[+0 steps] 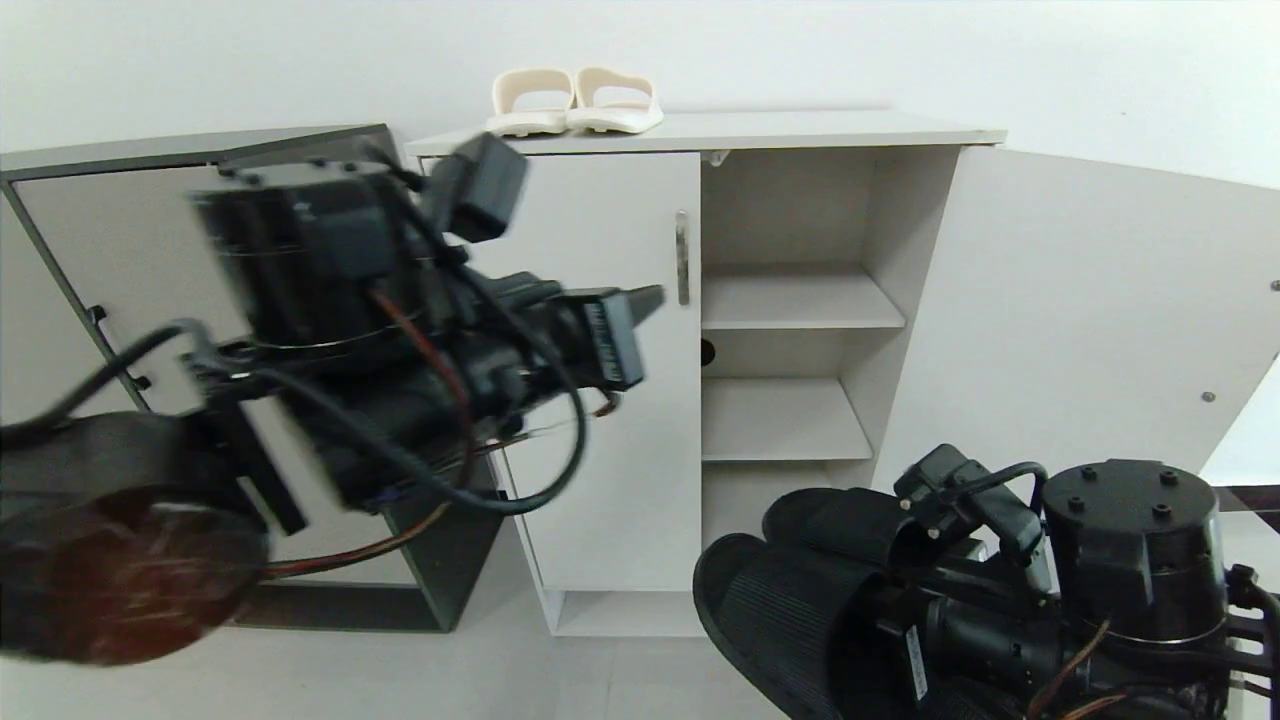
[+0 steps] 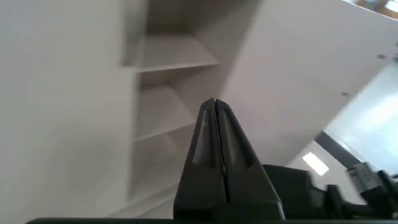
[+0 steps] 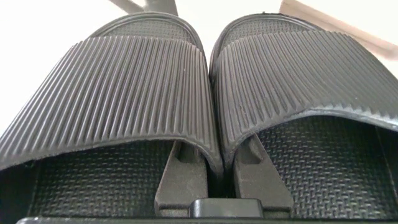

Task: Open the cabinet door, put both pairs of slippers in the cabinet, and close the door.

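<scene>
Two cabinets show in the head view: a grey cabinet [image 1: 100, 152] at 9 o'clock and the white cabinet [image 1: 600, 450] at centre. We log the left gripper [image 2: 215, 115] raised before the white cabinet's closed left door, at 9 o'clock of the door handle [image 1: 681, 258], its fingers pressed flat together with nothing between them. The cream slippers [image 1: 575, 100] sit side by side on the cabinet top at 12 o'clock. The right door [image 1: 1080, 300] stands wide open toward 3 o'clock, exposing an upper shelf [image 1: 795, 300] and a lower shelf [image 1: 780, 420]. At 5 o'clock, low before the open compartment, the black slippers [image 1: 790, 590] hang as a pair from the right gripper [image 3: 217, 168]. Its fingers [image 3: 180, 180] reach under the straps and pinch the two inner walls together.
</scene>
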{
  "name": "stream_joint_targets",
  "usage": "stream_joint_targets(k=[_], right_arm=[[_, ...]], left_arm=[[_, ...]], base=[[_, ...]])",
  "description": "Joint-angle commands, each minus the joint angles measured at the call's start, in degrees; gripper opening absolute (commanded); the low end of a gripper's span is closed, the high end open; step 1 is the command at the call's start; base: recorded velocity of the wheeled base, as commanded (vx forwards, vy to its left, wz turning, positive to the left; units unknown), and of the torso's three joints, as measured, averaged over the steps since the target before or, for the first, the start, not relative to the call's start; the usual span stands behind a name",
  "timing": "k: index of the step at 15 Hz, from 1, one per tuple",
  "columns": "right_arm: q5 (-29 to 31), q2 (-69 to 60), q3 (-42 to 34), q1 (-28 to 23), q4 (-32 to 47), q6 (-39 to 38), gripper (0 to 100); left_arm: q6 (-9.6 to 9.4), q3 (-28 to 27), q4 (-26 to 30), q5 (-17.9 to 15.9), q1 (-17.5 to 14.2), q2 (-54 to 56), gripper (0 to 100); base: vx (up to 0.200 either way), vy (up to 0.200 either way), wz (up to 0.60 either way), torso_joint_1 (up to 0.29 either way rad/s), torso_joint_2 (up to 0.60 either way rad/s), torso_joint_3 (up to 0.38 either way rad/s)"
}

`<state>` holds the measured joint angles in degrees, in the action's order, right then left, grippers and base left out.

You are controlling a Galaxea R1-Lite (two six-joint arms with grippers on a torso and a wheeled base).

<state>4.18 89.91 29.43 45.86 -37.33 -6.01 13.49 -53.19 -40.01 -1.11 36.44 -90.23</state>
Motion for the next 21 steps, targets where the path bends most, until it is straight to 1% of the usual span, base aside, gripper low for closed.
stream_joint_targets(k=[1,2,3,4,5,6,7,8,9,10,11,12,13,14,15,16,17,18,19,20,21], right_arm=[[0.30,1.76,0.45,-0.07,-0.11,0.03,0],[0.39,1.85,0.54,-0.25,-0.11,-0.14,0],[0.48,1.76,0.54,-0.33,-0.11,-0.14,0],[0.48,1.68,0.72,-0.33,-0.11,-0.14,0],[0.48,1.59,0.54,-0.25,-0.11,0.03,0],[0.56,1.50,0.63,-0.16,-0.11,0.21,0],[0.92,1.50,0.81,-0.16,-0.11,0.38,0],[1.53,1.41,0.81,-0.07,-0.11,0.47,0],[1.62,1.41,0.72,-0.07,-0.11,0.47,0],[1.62,1.50,0.54,-0.16,-0.11,0.47,0],[1.62,1.68,0.63,-0.07,-0.11,0.47,0],[1.71,1.76,0.63,0.02,-0.11,0.47,0],[1.71,1.85,0.63,0.11,-0.11,0.47,0],[1.71,1.94,0.37,0.28,-0.03,0.47,0],[1.71,2.03,0.28,0.55,-0.11,0.47,0],[1.71,2.12,0.28,0.72,-0.11,0.47,0],[1.80,2.20,0.28,1.16,-0.11,0.47,0],[1.80,2.64,0.28,1.69,-0.11,0.47,0],[2.32,3.43,0.45,1.95,-0.20,0.38,0],[3.29,3.96,0.72,2.22,-0.82,0.38,0],[3.64,5.10,0.89,2.48,-1.96,0.21,0]], left_arm=[[0.13,16.80,1.34,1.46,-13.50,22.03,0],[-0.05,23.22,4.50,1.46,-17.98,33.19,0],[-0.40,25.41,11.09,1.81,-21.58,41.46,0],[-0.58,26.03,21.11,2.43,-25.80,49.81,0],[-1.01,26.03,32.63,2.43,-29.23,58.77,0],[-1.89,26.29,41.15,2.69,-30.81,65.54,0],[-2.60,27.08,48.53,3.57,-32.22,72.04,0],[-3.83,28.84,52.75,4.98,-33.27,77.14,0],[-4.88,31.65,53.02,6.03,-33.54,81.27,0],[-6.46,34.38,53.02,6.73,-33.54,85.93,0],[-7.69,37.46,52.67,7.53,-35.12,87.42,0],[-8.40,39.92,52.23,7.61,-36.26,90.06,0],[-10.24,42.90,51.70,8.49,-36.26,90.23,0],[-11.83,48.53,46.69,12.54,-36.26,90.23,0],[-11.91,52.13,40.45,14.91,-36.26,90.15,0],[-12.00,53.01,37.72,15.26,-36.26,90.15,0],[-12.35,53.19,37.72,15.35,-36.26,90.23,0],[-13.85,53.19,37.81,14.21,-36.26,90.23,0],[-14.81,53.19,37.72,11.39,-36.26,90.15,0],[-13.76,53.19,38.34,8.32,-36.26,90.23,0],[-12.53,53.10,40.71,4.45,-36.26,90.06,0]], base=[[0.000,0.000,0.00,0.000,0.00,0.000],[0.000,0.000,0.00,0.000,0.00,0.000],[0.000,0.000,0.00,0.000,0.00,0.000],[0.000,0.000,0.00,0.000,0.00,0.000],[0.000,0.000,0.00,0.000,0.00,0.000],[0.000,0.000,0.00,0.000,0.00,0.000],[0.000,0.000,0.00,0.000,0.00,0.000],[0.000,0.000,0.00,0.000,0.00,0.000],[0.000,0.000,0.00,0.000,0.00,0.000],[0.000,0.000,0.00,0.000,0.00,0.000],[0.000,0.000,0.00,0.000,0.00,0.000],[0.000,0.000,0.00,0.000,0.00,0.000],[0.000,0.000,0.00,0.000,0.00,0.000],[0.000,0.000,0.00,0.000,0.00,0.000],[0.000,0.000,0.00,0.000,0.00,0.000],[0.000,0.000,0.00,0.000,0.00,0.000],[0.000,0.000,0.00,0.000,0.00,0.000],[0.000,0.000,0.00,0.000,0.00,0.000],[0.000,0.000,0.00,0.000,0.00,0.000],[0.000,0.000,0.00,0.000,0.00,0.000],[0.000,0.000,0.00,0.000,0.00,0.000]])
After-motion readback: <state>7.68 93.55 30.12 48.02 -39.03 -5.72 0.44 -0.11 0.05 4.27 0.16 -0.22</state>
